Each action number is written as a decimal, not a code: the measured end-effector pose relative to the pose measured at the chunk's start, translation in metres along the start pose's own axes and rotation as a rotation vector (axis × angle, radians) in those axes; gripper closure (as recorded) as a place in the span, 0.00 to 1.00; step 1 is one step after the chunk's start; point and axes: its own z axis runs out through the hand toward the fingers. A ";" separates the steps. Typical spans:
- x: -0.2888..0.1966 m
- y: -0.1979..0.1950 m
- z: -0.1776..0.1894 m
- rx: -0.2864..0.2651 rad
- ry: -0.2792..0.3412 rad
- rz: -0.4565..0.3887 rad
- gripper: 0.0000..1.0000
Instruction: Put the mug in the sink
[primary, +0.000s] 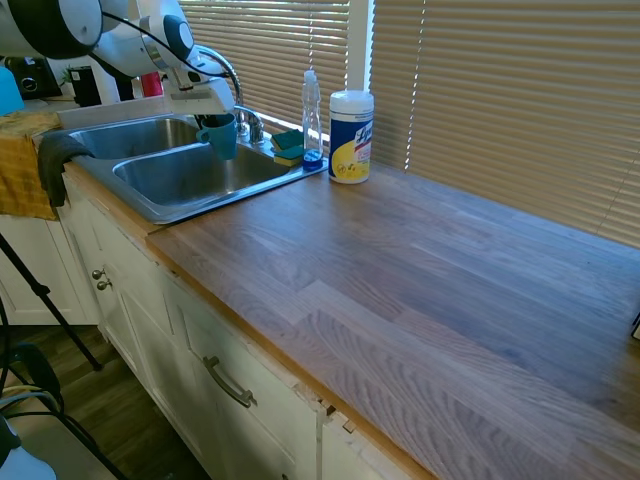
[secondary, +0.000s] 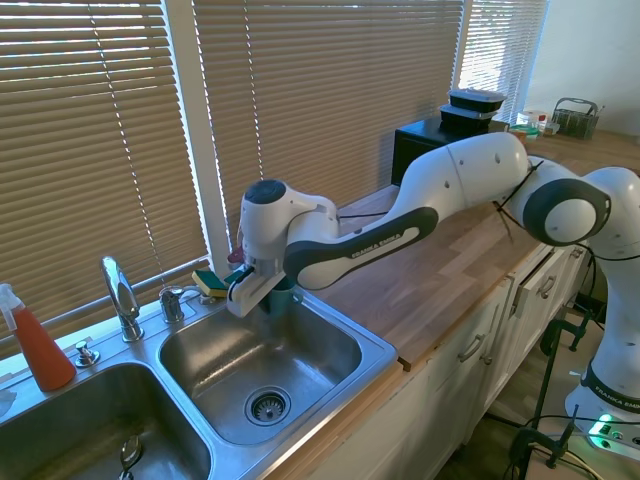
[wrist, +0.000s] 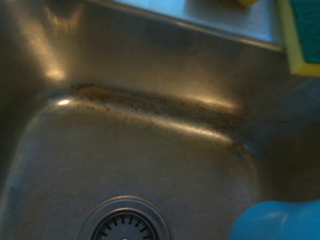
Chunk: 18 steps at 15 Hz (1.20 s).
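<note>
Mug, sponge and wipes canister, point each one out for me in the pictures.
mug (primary: 221, 137): first exterior view, its teal side wall, held over the basin.
sponge (primary: 289, 148): first exterior view, its green top.
wipes canister (primary: 350, 145): first exterior view, its yellow label.

end effector (secondary: 262, 293) above sink (secondary: 330, 372), holding mug (secondary: 283, 296)

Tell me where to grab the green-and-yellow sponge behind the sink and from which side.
Grip the sponge across its long side edges, coming straight down from above. It lies flat on the sink ledge; the faucet and spray bottle crowd its flanks.
</note>
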 end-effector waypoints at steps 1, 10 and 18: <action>0.000 -0.006 0.011 -0.009 -0.008 0.000 1.00; -0.018 -0.042 0.120 -0.015 -0.036 0.006 1.00; -0.039 -0.038 0.200 -0.026 -0.102 -0.007 1.00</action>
